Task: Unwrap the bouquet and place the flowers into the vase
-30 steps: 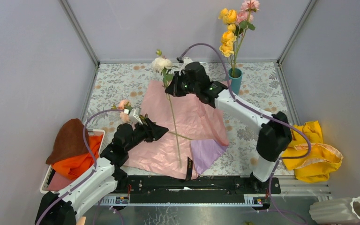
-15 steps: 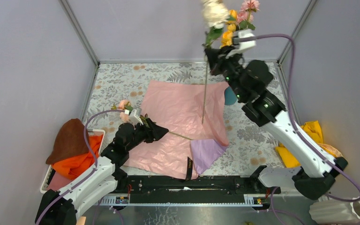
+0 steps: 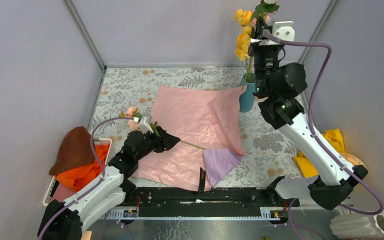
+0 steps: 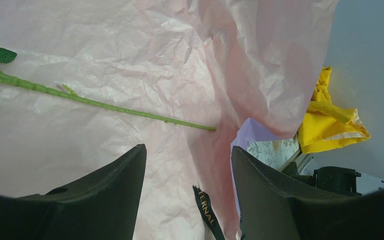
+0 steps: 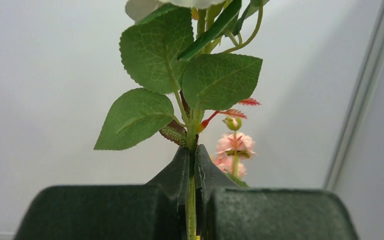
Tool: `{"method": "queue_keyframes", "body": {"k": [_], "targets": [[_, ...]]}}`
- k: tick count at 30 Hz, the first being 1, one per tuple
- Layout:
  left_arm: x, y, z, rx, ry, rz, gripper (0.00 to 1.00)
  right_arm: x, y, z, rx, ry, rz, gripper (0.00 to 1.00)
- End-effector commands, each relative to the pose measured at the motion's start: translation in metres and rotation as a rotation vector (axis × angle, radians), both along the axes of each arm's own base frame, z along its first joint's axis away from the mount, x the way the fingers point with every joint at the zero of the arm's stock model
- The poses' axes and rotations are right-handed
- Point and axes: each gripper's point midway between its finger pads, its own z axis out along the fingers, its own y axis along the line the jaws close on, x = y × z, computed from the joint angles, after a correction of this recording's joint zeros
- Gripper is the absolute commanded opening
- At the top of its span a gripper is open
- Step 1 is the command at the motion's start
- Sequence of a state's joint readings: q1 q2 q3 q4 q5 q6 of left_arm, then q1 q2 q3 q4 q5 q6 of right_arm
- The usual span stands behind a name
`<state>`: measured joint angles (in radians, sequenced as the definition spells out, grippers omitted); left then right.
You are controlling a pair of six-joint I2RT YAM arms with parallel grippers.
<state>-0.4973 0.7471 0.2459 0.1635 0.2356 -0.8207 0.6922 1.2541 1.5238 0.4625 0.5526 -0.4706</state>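
Grey back wall (image 3: 180, 30), floral tabletop (image 3: 130, 85). Right gripper (image 5: 191, 165) pinched on cream rose stem (image 5: 192, 125), stem axis upright, held high. Teal vase (image 3: 247, 97) below jaws, slightly left, mouth up: likely straight descent. Left gripper (image 4: 187, 165) spread, second stem (image 4: 110, 106) crosswise ahead on pink paper (image 4: 145, 60).

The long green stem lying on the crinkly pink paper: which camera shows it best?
Left wrist: the long green stem runs across the crinkly pink paper, its cut end clear. Top external shows only a thin sliver of it; right wrist shows none.
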Motion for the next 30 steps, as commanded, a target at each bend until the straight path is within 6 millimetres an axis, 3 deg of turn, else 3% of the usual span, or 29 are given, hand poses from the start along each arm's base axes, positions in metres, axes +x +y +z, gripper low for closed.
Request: {"method": "queue_keyframes", "body": {"k": [1,13,22,30], "targets": [[0.007,-0.005,0.021,-0.038,-0.062,-0.002,0.7,0.005,-0.031,0.035,-0.006,-0.094,-0.148,0.0],[0.009,-0.006,0.019,-0.03,-0.057,0.001,0.7,0.054,-0.054,0.03,-0.021,-0.12,-0.249,0.0],[0.011,-0.003,0.013,-0.008,-0.05,0.013,0.7,0.081,-0.055,0.022,0.012,-0.103,-0.22,0.0],[0.01,-0.002,0.011,-0.006,-0.047,0.015,0.7,0.096,-0.049,-0.008,0.032,-0.047,-0.195,0.0]]}}
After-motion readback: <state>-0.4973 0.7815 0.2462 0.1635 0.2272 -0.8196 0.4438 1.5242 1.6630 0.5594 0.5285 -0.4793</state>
